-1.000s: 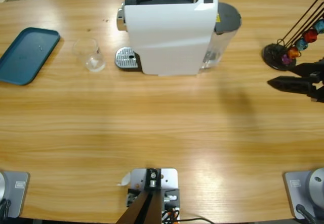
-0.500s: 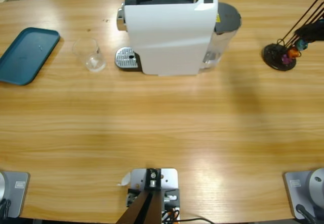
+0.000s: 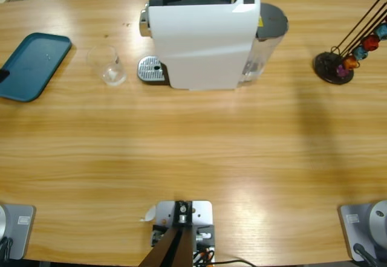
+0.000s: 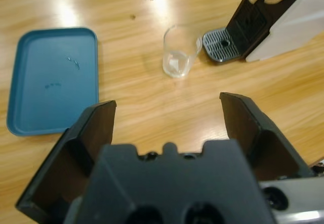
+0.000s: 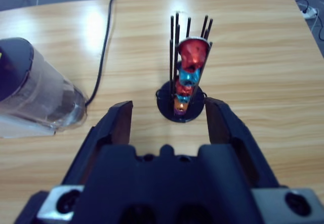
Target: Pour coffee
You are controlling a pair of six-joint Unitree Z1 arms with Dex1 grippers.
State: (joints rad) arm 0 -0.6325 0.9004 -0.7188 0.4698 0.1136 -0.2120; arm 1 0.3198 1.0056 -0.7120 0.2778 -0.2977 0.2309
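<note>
Both end effectors, left [image 4: 167, 115] and right [image 5: 167, 117], gape empty; no lettering is legible.

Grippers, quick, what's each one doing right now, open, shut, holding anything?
Left gripper: open, holding nothing, glass ahead.
Right gripper: open, holding nothing, capsule rack ahead.

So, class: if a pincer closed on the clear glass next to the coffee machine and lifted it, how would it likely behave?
The glass looks empty and thin-walled, so it is probably light. Its smooth, clear sides suggest a slippery grip and a risk of cracking if squeezed hard. It stands upright and is taller than it is wide, so a sideways nudge might tip it toward the drip grate.
</note>
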